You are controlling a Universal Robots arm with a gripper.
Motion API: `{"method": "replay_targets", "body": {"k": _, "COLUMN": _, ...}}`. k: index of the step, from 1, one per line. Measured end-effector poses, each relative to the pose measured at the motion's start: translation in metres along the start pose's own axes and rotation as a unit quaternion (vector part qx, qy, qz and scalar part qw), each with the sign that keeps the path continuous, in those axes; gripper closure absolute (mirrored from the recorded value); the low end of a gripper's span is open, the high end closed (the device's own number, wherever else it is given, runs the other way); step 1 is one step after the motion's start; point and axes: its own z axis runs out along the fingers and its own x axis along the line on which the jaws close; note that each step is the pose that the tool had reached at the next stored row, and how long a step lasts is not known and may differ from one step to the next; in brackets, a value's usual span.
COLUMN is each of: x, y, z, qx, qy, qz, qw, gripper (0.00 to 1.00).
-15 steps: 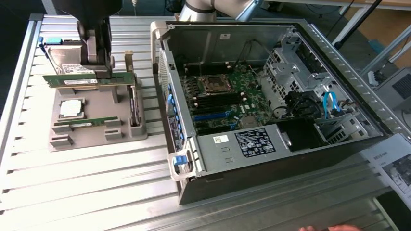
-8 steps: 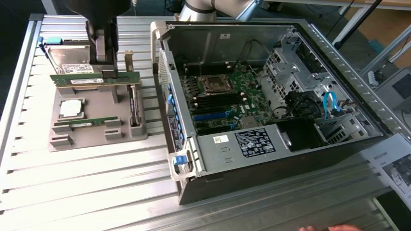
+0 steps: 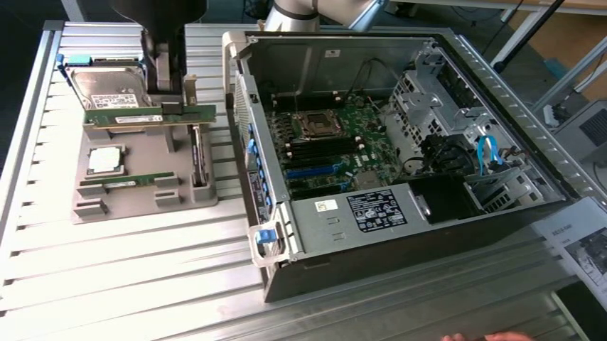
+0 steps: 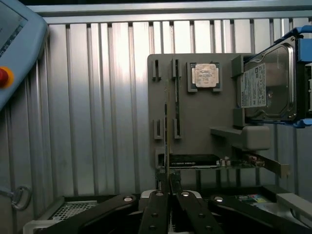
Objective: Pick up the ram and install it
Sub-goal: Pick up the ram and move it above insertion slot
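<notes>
Ribbed metal table [image 3: 124,270] carries a grey tray [image 3: 142,160] of computer parts. An open computer case [image 3: 399,263] stands just beside the tray, on the exterior view's right. The black gripper [image 3: 173,101] hangs over the tray with its jaws closed on the ram [image 3: 133,117], a long green stick with a white label. It holds the ram level by its upper edge, lifted clear of the tray. That leaves the lower edge free, as a socket would likely need. On the tray lie a hard drive [image 3: 109,89], a processor [image 3: 104,160] and a second stick [image 3: 121,183] in its slot.

From the wrist, looking down on the tray [image 4: 204,112], the gripper [image 4: 169,190] pinches the ram [image 4: 166,122], seen edge-on as a thin line. An upright card [image 4: 195,161] stands at the tray's edge nearest the gripper.
</notes>
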Motion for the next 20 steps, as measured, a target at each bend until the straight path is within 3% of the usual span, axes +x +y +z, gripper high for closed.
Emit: {"method": "replay_targets", "body": {"k": 20, "x": -0.002, "y": -0.0371, "z": -0.0017, "qx": -0.0002, "qy": 0.0001, "qz": 0.0, "qw": 1.0, "gripper": 0.88}}
